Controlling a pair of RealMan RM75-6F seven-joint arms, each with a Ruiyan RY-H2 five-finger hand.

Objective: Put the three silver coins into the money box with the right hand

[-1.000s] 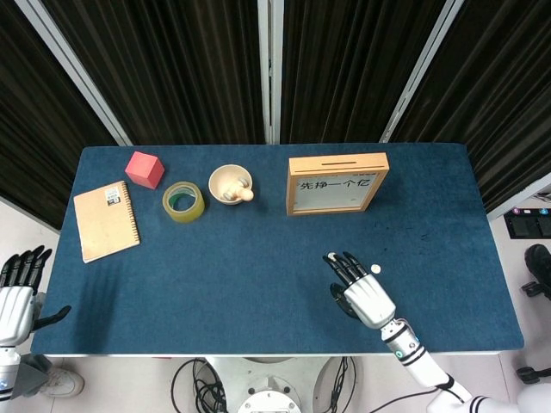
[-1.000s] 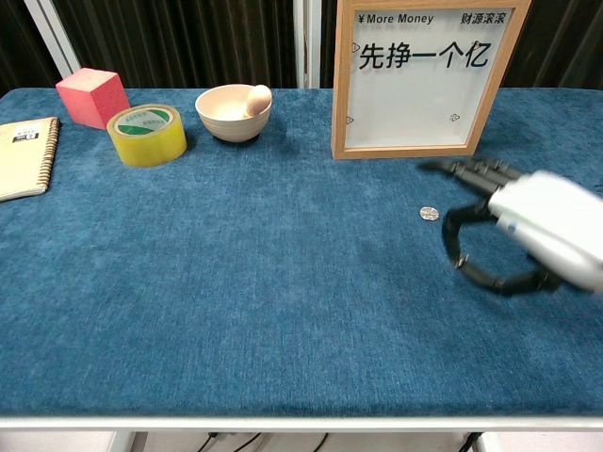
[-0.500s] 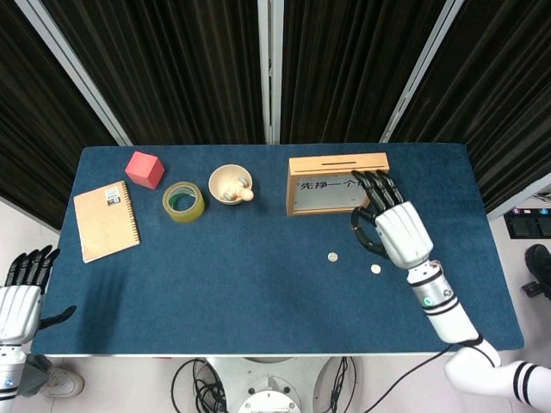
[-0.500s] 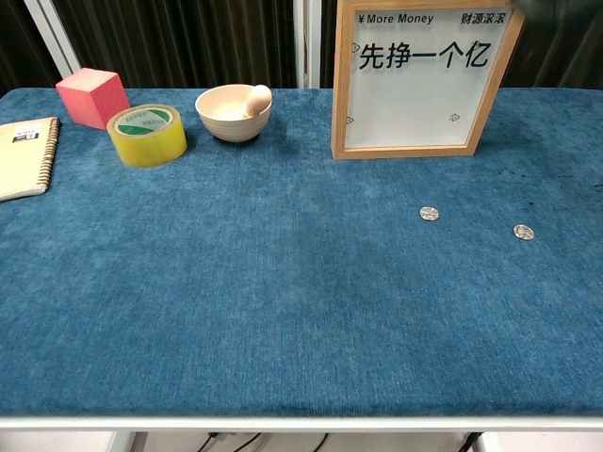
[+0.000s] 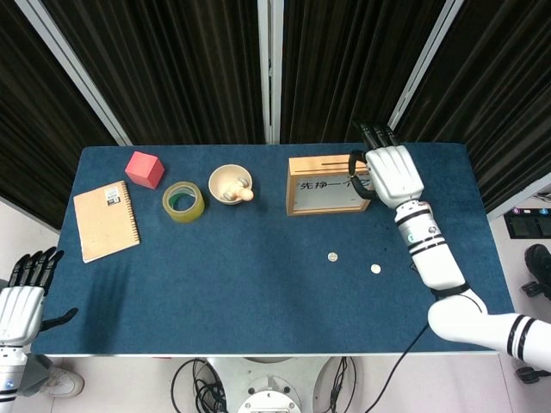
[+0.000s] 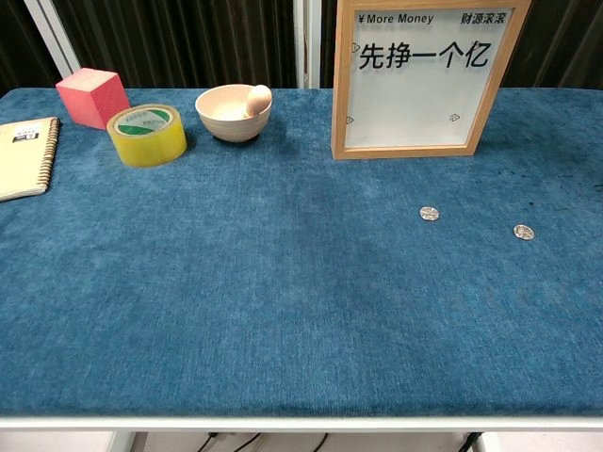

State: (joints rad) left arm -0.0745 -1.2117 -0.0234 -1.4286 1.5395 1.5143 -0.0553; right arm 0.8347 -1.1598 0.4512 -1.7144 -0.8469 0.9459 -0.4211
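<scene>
The wooden money box stands upright at the back of the blue table, and the chest view shows its white front panel. My right hand hovers over its right end by the top slot, fingers stretched back and thumb curled in; whether it pinches a coin is hidden. Two silver coins lie flat on the cloth in front of the box: one and another to its right. A third coin is not visible. My left hand hangs off the table's near left corner, fingers apart and empty.
On the left half sit a tan notebook, a red cube, a yellow tape roll and a small bowl holding an egg-like piece. Dark curtains stand behind the table's far edge.
My right hand has risen from the cloth beside the coins and travelled back to the top of the money box. Both coins stayed put. The left hand barely shifted.
</scene>
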